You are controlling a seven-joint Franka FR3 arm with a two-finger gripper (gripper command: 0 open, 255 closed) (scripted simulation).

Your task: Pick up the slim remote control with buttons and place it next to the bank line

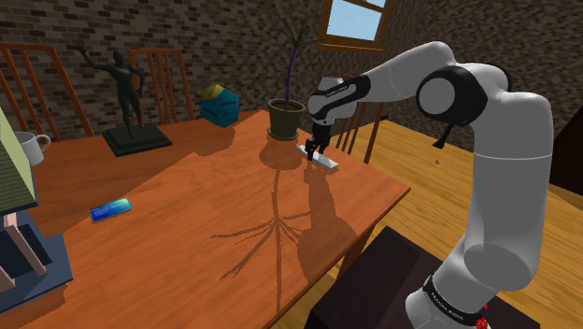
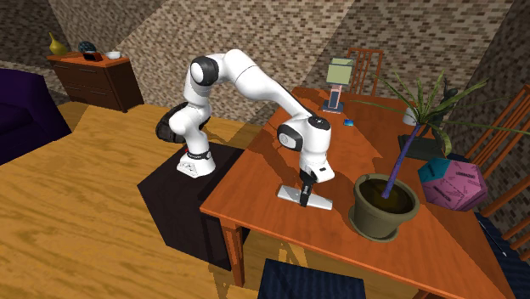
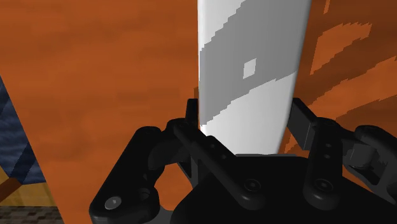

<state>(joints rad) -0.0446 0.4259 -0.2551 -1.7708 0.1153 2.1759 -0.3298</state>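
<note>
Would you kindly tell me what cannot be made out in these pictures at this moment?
1. Remote: far end cut off by the wrist view's edge; buttons not distinguishable, bar one small square.
2. Remote's middle, shoulder view: covered by the gripper.
3. Blue card on the table, shoulder view: markings too small to read.

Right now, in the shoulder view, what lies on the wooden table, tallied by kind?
Slim white-grey remote control: 1
Potted plant in a dark pot: 1
Dark figure statue: 1
Teal box: 1
White mug: 1
Flat blue card: 1
Green-shaded table lamp on blue base: 1
Total: 7
</note>
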